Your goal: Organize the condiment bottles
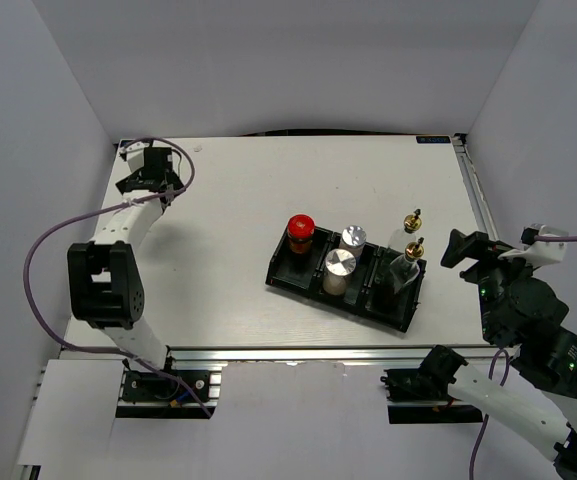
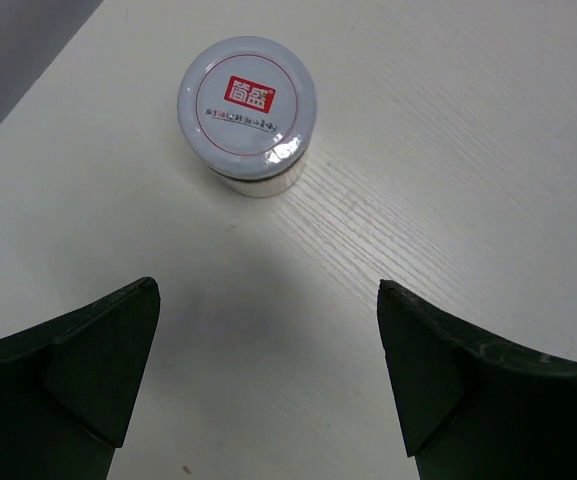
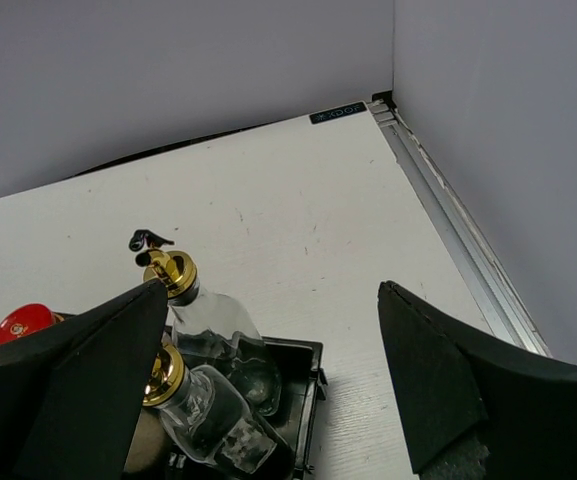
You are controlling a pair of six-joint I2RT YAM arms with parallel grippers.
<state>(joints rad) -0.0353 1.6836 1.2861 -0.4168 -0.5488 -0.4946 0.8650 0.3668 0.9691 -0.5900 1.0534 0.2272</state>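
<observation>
The small pale-lidded jar [image 2: 248, 110], with a white lid and red label, stands alone on the table ahead of my open, empty left gripper [image 2: 268, 290]. In the top view that gripper [image 1: 146, 172] is at the far back left and hides the jar. The black tray [image 1: 298, 288] holds the red-capped jar [image 1: 300, 232], two silver-capped shakers [image 1: 353, 240] [image 1: 340, 268] and two gold-topped glass bottles [image 1: 412, 222] [image 1: 413, 250]. My right gripper [image 1: 465, 250] hangs open and empty just right of the tray. Its wrist view shows both bottles [image 3: 213, 320] [image 3: 208, 415] in the tray's end compartment [image 3: 308, 400].
White table enclosed by grey walls. A metal rail [image 3: 458, 230] runs along the right edge, close to my right gripper [image 3: 270, 290]. The left arm's purple cable [image 1: 43, 245] loops over the left side. The table's back left corner edge [image 2: 28, 90] lies just beyond the small jar.
</observation>
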